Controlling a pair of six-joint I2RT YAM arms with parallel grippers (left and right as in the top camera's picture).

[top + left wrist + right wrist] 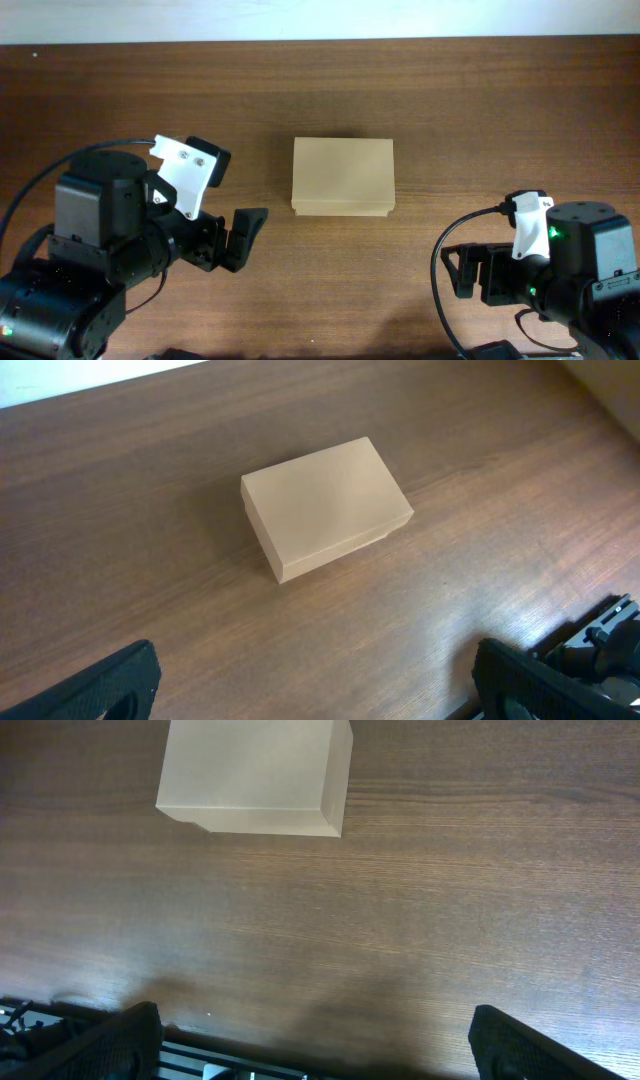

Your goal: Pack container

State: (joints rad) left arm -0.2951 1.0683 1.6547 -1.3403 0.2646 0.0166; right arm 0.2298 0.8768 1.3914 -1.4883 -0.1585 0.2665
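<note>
- Overhead: the cardboard box (pixel 343 177) sits near the middle of the wooden table (pixel 450 110), its lid down and its top plain tan.
- Overhead: the left gripper (pixel 245 240) is low on the left, near the box's near-left corner but not touching it. From above I cannot tell how its fingers stand.
- Overhead: the right gripper (pixel 462 272) is low on the right, well apart from the box, pointing inward over bare wood.
- Left wrist: the cardboard box (pixel 325 505) lies ahead at an angle, closed and flat on the table (pixel 150 590).
- Left wrist: the left gripper (pixel 315 700) has one finger at each lower corner of the frame, spread wide, with only bare wood between them.
- Right wrist: the cardboard box (pixel 255 770) is at the top edge, left of centre, partly cut off by the frame, with one short side wall showing.
- Right wrist: the right gripper (pixel 320 1055) also has its fingers (pixel 530 1045) set far apart at the two lower corners. It grips nothing, and the box is well away from it.
</note>
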